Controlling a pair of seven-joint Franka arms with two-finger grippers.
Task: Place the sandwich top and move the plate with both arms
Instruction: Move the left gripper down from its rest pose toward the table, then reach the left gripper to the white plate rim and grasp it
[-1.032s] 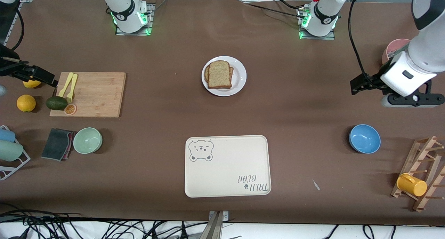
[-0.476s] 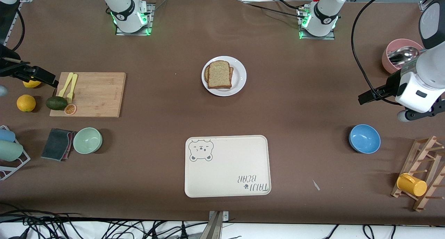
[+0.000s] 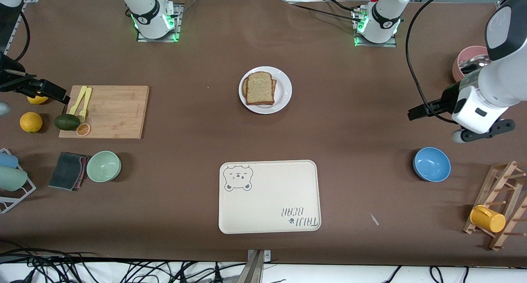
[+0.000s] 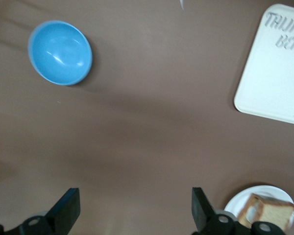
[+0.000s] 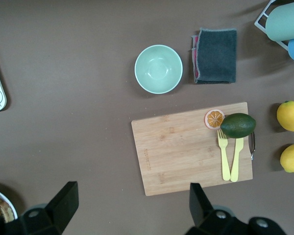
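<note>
The white plate [image 3: 284, 94] sits mid-table, farther from the front camera than the bear tray. The tan speckled sandwich top [image 3: 260, 87] lies on another slice [image 3: 245, 87] on the plate. My left gripper [image 3: 425, 109] hangs open and empty high over the bare table near the blue bowl, well away from the plate. In the left wrist view [image 4: 134, 196] the plate [image 4: 235, 204] and bread [image 4: 267, 213] show by one finger. My right gripper [image 3: 53, 92] is open and empty, high up by the cutting board. It also shows in the right wrist view [image 5: 132, 191].
A cream bear tray [image 3: 269, 196] lies nearer the front camera than the plate. Toward the left arm's end are a blue bowl [image 3: 431, 164], a pink bowl [image 3: 463, 60] and a mug rack [image 3: 500, 204]. Toward the right arm's end are a cutting board [image 3: 111, 110], a green bowl [image 3: 103, 166] and a cloth [image 3: 68, 170].
The left arm has swung, and its gripper now sits a little closer to the table's middle than half a second ago. The right arm has barely moved. The plate and bread are unchanged.
</note>
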